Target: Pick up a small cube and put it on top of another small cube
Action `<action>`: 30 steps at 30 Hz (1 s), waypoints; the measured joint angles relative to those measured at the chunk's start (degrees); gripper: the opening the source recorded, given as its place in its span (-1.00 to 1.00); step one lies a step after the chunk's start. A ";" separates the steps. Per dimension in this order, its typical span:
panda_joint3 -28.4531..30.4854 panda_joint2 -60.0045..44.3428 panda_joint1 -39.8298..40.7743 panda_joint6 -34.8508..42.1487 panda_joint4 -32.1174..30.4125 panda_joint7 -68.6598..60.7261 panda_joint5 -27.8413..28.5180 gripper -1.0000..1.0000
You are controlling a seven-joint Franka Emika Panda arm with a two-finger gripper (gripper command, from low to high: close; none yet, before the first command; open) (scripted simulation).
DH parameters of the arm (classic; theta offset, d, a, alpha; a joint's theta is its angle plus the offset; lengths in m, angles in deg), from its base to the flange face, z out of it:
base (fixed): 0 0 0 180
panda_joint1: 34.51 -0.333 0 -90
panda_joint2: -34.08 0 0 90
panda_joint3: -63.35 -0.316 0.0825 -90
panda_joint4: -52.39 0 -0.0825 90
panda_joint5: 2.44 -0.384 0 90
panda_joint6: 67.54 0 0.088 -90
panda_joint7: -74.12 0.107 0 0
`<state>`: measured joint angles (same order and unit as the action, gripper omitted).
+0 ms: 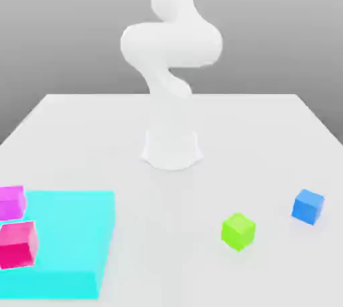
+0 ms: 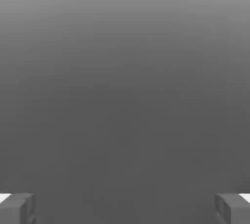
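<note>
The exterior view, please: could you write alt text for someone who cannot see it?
A white robot arm stands on a white table. Toward the exterior view's right sit a green cube and a blue cube; at its left, a cyan slab with two pink cubes.

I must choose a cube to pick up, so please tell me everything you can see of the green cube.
The green cube is small, plain lime green and matte, with no markings. It rests flat on the white table, turned so that one vertical edge faces the camera. It stands alone and touches nothing else; the blue cube sits apart on the exterior view's right.
</note>
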<state>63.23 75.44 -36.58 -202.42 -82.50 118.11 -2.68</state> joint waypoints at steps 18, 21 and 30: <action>-5.56 -38.49 -13.89 -26.34 -25.25 -14.78 -0.68 0.00; -5.43 -44.75 -14.80 -30.96 -27.09 -14.39 1.72 0.00; -1.42 -56.89 -17.97 -40.73 -25.24 -11.85 5.34 -1.00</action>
<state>61.81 18.56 -54.55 -243.15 -107.74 106.27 2.66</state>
